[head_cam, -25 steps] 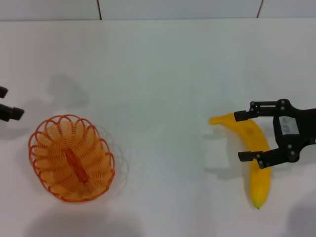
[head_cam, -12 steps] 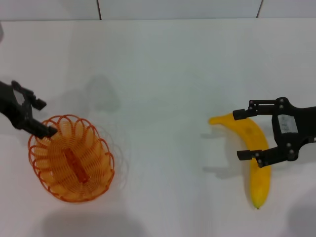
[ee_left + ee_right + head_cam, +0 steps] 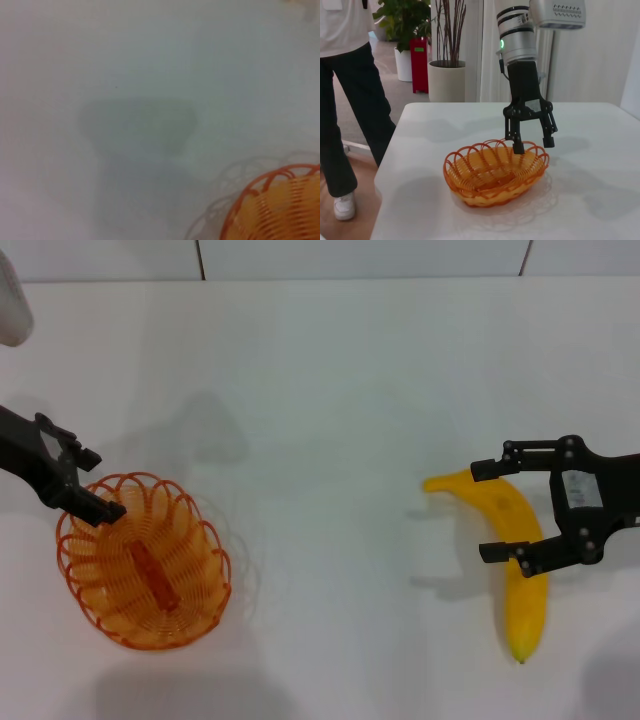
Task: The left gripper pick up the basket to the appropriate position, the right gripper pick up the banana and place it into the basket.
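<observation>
The orange wire basket [image 3: 145, 562] sits on the white table at the near left. My left gripper [image 3: 96, 483] is open at the basket's far left rim, one finger [image 3: 104, 510] over the rim and the other just outside it. The right wrist view shows that same left gripper [image 3: 533, 144] open with its tips at rim height on the basket [image 3: 495, 172]. The yellow banana [image 3: 525, 605] lies at the right. My right gripper [image 3: 490, 512] is open, with its fingers well above the banana's upper half. In the left wrist view only a piece of the basket [image 3: 272, 210] shows.
The white table [image 3: 320, 390] runs back to a tiled wall. A white part of the left arm [image 3: 10, 305] shows at the far left. In the right wrist view a person [image 3: 345, 90] stands beyond the table's edge, with potted plants [image 3: 445, 65] behind.
My left gripper came in from the left edge and settled at the basket's rim, shifting slightly right in the last half second. The right gripper, banana and basket stayed put.
</observation>
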`<state>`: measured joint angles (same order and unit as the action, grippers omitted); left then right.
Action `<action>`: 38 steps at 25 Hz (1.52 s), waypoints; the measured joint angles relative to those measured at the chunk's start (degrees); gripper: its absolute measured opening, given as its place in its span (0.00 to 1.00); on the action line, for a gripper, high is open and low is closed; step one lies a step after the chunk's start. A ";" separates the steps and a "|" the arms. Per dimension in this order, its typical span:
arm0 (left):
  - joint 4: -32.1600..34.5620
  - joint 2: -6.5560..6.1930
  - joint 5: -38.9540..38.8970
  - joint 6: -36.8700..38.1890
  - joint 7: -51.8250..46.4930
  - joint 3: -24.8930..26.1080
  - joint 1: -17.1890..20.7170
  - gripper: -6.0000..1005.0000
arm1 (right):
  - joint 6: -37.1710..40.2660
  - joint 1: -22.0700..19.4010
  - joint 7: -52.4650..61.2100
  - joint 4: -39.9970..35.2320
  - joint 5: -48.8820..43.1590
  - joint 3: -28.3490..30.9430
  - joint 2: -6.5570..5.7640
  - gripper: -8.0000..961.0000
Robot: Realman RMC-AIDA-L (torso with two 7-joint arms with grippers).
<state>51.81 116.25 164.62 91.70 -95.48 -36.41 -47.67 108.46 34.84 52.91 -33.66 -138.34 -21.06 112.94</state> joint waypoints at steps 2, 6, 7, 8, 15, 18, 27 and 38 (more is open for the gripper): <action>-0.53 0.00 0.00 -0.51 -0.46 -0.04 -0.06 0.87 | 0.00 0.05 0.00 0.00 0.00 0.02 0.00 0.90; -1.34 -0.04 0.00 -0.99 -1.54 -0.11 -0.22 0.87 | 0.00 0.08 0.00 0.00 0.00 0.06 0.00 0.90; -1.36 -0.04 0.00 -1.13 -1.83 -0.15 -0.23 0.87 | 0.00 0.08 0.00 0.00 0.00 0.06 0.00 0.90; -1.41 -0.04 0.00 -1.31 -2.15 -0.31 -0.25 0.87 | 0.00 0.08 0.00 0.00 0.00 0.05 0.00 0.90; -3.04 -0.13 0.00 -3.04 -6.06 -4.67 -0.45 0.79 | 0.00 0.07 0.00 0.00 0.00 -0.09 0.00 0.90; -3.05 -0.05 0.00 -4.01 -7.27 -6.02 -0.43 0.75 | -0.01 0.06 0.00 0.00 0.00 -0.05 0.00 0.90; -3.05 0.01 0.00 -4.61 -8.37 -6.19 -0.56 0.57 | -0.13 0.06 0.00 0.00 0.00 -0.14 0.00 0.90; -2.76 0.16 -0.71 -4.68 -8.44 -6.12 -1.04 0.10 | -0.45 -0.17 0.00 0.00 -0.09 -0.21 0.00 0.90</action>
<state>49.05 116.41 163.91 87.02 -103.92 -42.53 -48.71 108.01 34.66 52.91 -33.66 -138.43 -21.27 112.94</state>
